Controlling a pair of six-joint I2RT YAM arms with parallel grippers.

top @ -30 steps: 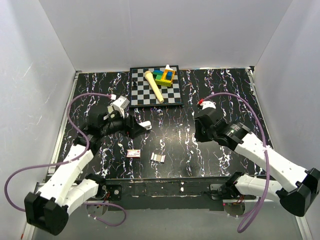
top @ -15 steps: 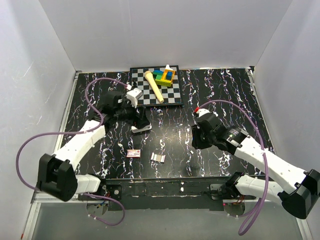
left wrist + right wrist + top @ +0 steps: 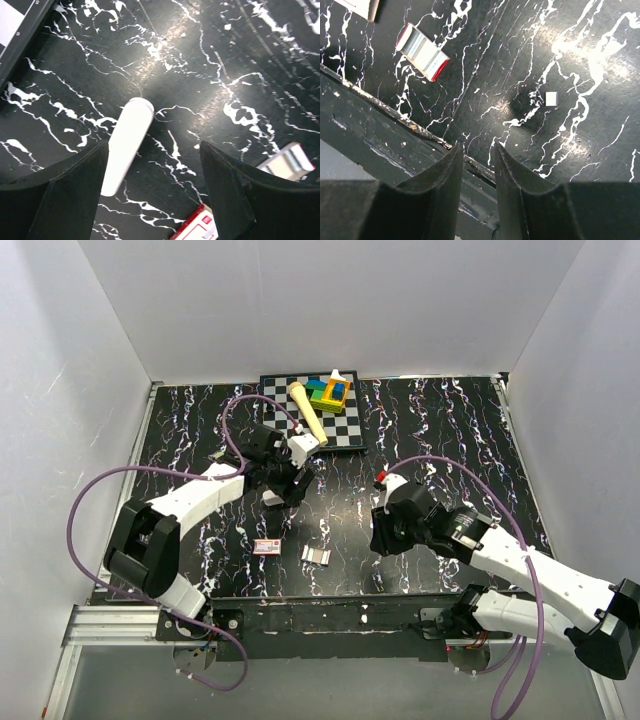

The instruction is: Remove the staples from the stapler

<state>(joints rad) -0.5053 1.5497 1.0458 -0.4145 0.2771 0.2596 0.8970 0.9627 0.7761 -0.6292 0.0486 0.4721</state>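
Because lying on a hard, glossy black table [image 3: 450,430] veined with white, expect anything thin to sit flush and resist a pinch from above. At the far edge, a flat chessboard [image 3: 345,430] carrying bright toy blocks [image 3: 328,392] and a pale wooden peg [image 3: 308,412]. Left gripper [image 3: 154,150] spread wide and empty, hanging over the stapler [image 3: 127,145]: smooth, rounded white plastic arm, its dark body hard to make out against the table. Probably rigid and fairly heavy, best taken across its narrow sides. Right gripper [image 3: 476,149] low by the near edge, fingers only a narrow gap apart, nothing between them. Near centre-left, a small red-and-white box [image 3: 267,546], likely light card. Just right of it and apart, a small open box with red ends and silvery-grey bands, nearer than the stapler. Judged light; pinch gently across the long edges at mid-length.
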